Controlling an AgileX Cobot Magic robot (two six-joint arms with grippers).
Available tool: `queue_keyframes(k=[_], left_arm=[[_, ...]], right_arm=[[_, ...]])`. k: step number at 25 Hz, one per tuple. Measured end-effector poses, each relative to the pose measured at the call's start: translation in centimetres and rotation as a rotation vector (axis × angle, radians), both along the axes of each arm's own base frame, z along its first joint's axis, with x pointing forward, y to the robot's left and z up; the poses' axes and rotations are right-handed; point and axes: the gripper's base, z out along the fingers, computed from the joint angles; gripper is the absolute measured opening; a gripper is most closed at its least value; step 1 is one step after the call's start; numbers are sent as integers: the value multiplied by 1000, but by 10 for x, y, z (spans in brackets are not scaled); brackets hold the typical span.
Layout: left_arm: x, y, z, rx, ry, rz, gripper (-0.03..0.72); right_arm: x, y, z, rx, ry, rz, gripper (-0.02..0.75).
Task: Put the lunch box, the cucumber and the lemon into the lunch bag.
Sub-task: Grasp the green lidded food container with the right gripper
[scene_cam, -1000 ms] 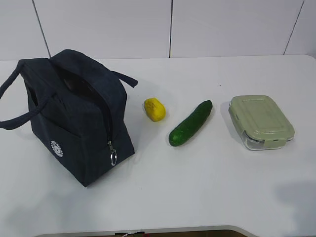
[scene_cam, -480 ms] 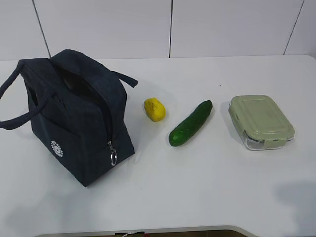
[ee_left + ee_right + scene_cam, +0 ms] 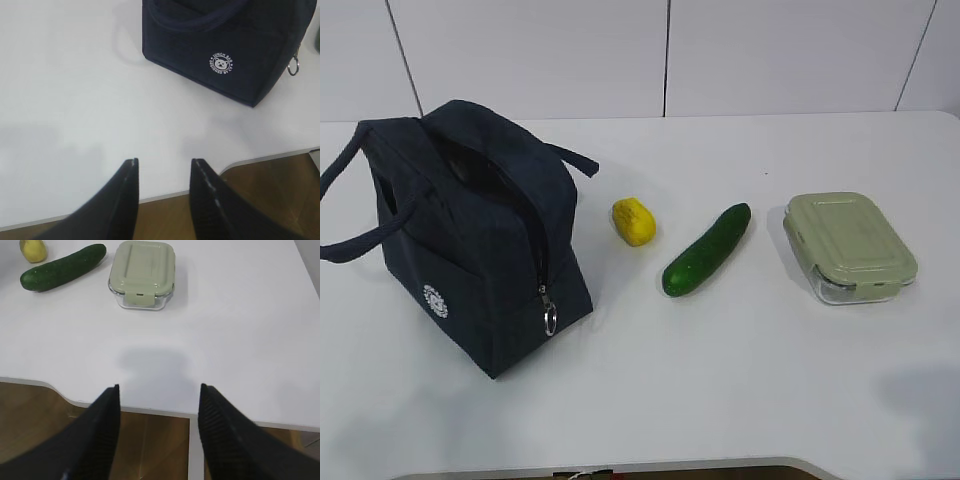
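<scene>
The navy lunch bag (image 3: 480,245) stands at the left of the white table, zipper part open, silver ring pull (image 3: 550,318) hanging at its near corner. It also shows in the left wrist view (image 3: 225,45) with its white logo. The yellow lemon (image 3: 634,221), the dark green cucumber (image 3: 706,250) and the lunch box (image 3: 848,245) with sage-green lid lie in a row to its right. The right wrist view shows the lemon (image 3: 33,250), the cucumber (image 3: 62,267) and the lunch box (image 3: 143,273). My left gripper (image 3: 163,164) and right gripper (image 3: 160,388) are open, empty, over the table's front edge.
The white table (image 3: 740,380) has a curved front edge (image 3: 60,396) with brown floor below. A white panelled wall (image 3: 670,50) stands behind the table. Neither arm shows in the exterior view.
</scene>
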Motion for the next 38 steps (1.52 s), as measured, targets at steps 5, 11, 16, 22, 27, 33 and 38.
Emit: queue_keyframes(k=[5, 11, 16, 22, 27, 33, 38], left_arm=[[0, 0, 0, 0, 0, 0, 242], [0, 0, 0, 0, 0, 0, 242], [0, 0, 0, 0, 0, 0, 242], [0, 0, 0, 0, 0, 0, 242], [0, 0, 0, 0, 0, 0, 242], [0, 0, 0, 0, 0, 0, 242], [0, 0, 0, 0, 0, 0, 242]], right_arm=[[1, 0, 6, 1, 1, 0, 492], [23, 1, 20, 1, 113, -7, 529], [47, 3, 42, -3, 164, -7, 533], [86, 5, 65, -6, 218, -6, 534], [118, 8, 75, -3, 272, 2, 534], [156, 12, 84, -1, 312, 27, 534], [188, 15, 90, -13, 329, 46, 534]])
